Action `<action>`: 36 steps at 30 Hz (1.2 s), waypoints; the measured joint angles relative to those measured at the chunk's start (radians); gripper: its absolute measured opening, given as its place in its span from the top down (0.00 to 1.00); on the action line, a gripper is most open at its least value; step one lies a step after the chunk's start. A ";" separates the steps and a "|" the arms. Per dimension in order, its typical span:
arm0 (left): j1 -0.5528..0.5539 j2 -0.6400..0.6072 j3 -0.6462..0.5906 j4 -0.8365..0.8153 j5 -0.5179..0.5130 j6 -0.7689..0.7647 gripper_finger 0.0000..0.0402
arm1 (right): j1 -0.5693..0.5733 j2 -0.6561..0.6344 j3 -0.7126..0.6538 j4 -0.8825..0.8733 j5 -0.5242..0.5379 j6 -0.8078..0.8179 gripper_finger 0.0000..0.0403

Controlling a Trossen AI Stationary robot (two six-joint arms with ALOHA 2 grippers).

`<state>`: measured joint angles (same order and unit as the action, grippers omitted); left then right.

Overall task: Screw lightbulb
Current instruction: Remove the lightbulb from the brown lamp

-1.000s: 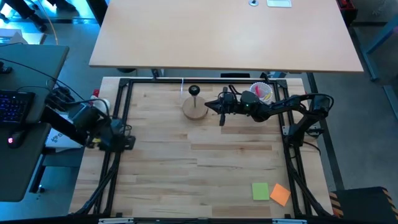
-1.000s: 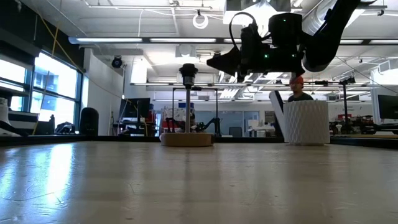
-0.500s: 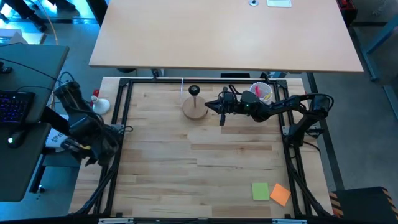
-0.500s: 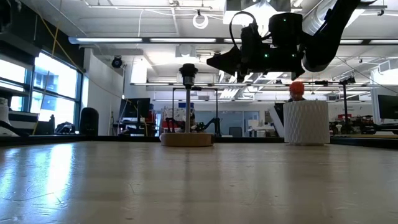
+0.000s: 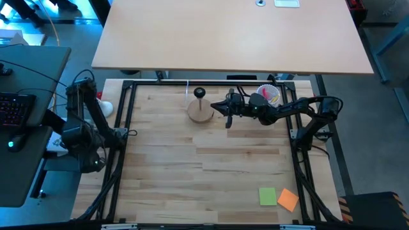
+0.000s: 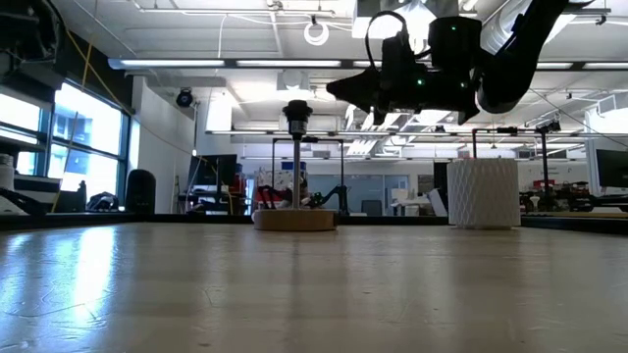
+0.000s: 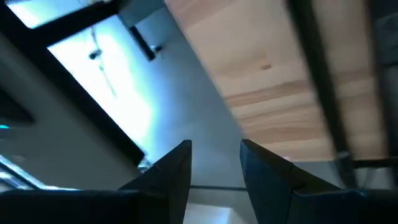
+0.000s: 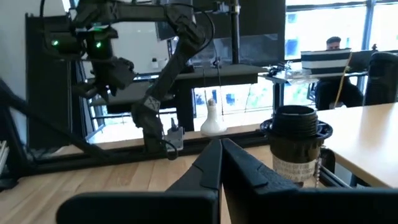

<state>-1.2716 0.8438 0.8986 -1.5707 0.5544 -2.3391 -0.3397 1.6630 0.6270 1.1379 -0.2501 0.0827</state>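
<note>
My right gripper (image 5: pixel 225 111) is hovering above the light butcher-block table (image 5: pixel 211 172), just beside the round wooden stand (image 5: pixel 200 112). Its two dark, tapered fingers (image 8: pixel 214 163) are pressed flat against each other, gripping nothing. In the right wrist view, the stand's black ribbed socket (image 8: pixel 296 132) is sitting close to those fingertips, cylindrical and threaded-looking, with a pale printed label below its collar. In the low view the socket is standing upright on a thin post over the flat wooden disc.

My left gripper (image 7: pixel 214 168) is positioned off the table's left edge, outside the black metal frame (image 5: pixel 123 108), pointing down past the rail. Its matte dark fingers are standing partly apart, with nothing between them.

The lightbulb (image 5: pixel 103 108) is standing upright, base up, outside the frame at the table's far left corner, near my left arm. It is smooth, frosted white and pear-shaped (image 8: pixel 213 120).

A white ribbed cup (image 6: pixel 483 193) is standing behind my right arm. Two square sticky notes, green (image 5: pixel 267 195) and orange (image 5: pixel 288 200), are lying flat near the front right corner.
</note>
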 joint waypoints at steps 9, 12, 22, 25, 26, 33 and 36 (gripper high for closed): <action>-0.254 -0.026 -0.001 0.000 0.198 0.011 0.68 | 0.000 0.000 0.074 -0.056 0.013 0.051 1.00; -0.337 -0.037 -0.033 0.000 0.207 0.016 0.68 | 0.005 0.000 0.108 -0.113 0.014 0.050 1.00; -0.646 -0.034 -0.123 0.001 0.308 0.056 0.68 | 0.028 0.000 0.249 -0.281 0.015 0.030 1.00; -0.734 -0.010 -0.124 0.000 0.309 0.047 0.68 | 0.028 0.000 0.297 -0.345 0.020 0.022 1.00; -0.759 -0.004 -0.124 0.000 0.308 0.046 0.68 | 0.027 0.000 0.313 -0.368 0.021 0.022 1.00; -0.926 0.073 -0.140 0.001 0.305 0.017 0.68 | 0.029 0.000 0.409 -0.528 0.040 0.022 1.00; -0.983 0.120 -0.153 -0.001 0.306 0.010 0.67 | 0.032 0.000 0.433 -0.557 0.040 0.022 1.00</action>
<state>-2.2549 0.9637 0.7458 -1.5720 0.8609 -2.3290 -0.3073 1.6630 1.0597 0.5810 -0.2096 0.1043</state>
